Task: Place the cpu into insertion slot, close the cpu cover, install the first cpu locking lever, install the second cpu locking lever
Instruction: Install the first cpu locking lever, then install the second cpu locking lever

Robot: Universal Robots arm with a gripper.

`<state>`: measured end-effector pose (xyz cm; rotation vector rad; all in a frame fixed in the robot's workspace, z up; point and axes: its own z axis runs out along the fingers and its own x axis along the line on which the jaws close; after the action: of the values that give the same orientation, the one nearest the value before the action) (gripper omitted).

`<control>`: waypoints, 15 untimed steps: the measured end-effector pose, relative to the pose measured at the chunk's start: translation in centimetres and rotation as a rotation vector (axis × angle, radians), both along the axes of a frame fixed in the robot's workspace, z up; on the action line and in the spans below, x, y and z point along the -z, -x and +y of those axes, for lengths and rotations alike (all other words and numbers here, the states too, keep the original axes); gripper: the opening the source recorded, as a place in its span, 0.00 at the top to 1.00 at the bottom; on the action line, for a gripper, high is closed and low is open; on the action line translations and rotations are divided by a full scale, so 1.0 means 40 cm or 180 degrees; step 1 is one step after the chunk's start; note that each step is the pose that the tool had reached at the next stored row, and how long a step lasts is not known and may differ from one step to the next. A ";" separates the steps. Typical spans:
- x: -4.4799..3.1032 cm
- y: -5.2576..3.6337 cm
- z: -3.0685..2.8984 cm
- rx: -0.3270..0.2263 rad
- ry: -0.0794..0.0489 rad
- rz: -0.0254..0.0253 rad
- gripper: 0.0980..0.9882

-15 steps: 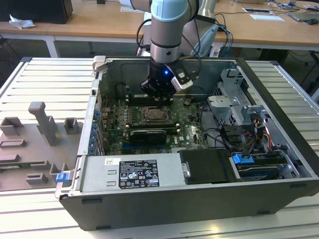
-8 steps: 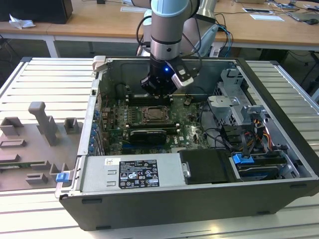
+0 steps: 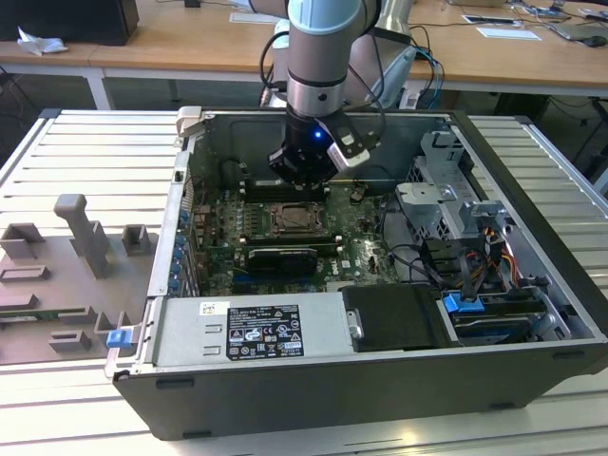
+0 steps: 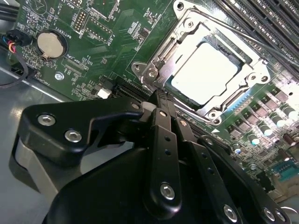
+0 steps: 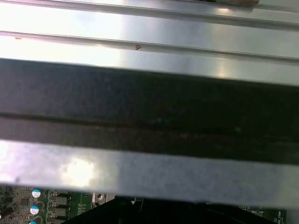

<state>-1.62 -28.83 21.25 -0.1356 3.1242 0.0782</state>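
Fingers (image 4: 158, 95) pressed together touch the cpu cover's (image 4: 187, 35) edge, the cpu (image 4: 205, 72) seated just beyond them.

The cpu (image 4: 211, 73) has a smooth, pale metal top with a soft satin sheen. The cpu cover (image 4: 180, 39) around it is bright, polished silver metal. The board (image 4: 100, 44) looks matt green. The claw (image 4: 158, 99) is black, semi-gloss, with shiny steel screws. The computer case (image 3: 313, 404) is dark grey matt metal, and the table (image 3: 76, 418) is ribbed brushed aluminium.
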 end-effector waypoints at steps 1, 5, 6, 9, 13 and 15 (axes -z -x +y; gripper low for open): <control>0.000 0.000 -0.001 0.0000 0.0000 0.0000 0.99; 0.000 0.000 -0.004 0.0000 0.0000 0.0000 0.99; 0.000 0.000 -0.007 0.0000 0.0000 0.0000 0.99; 0.000 0.000 -0.015 0.0000 0.0000 0.0000 0.99; 0.000 0.000 -0.019 0.0000 0.0000 0.0000 0.99; -0.003 0.000 -0.020 0.0000 0.0001 0.0002 0.99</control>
<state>-1.62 -29.63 21.35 -0.1354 3.1247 0.0778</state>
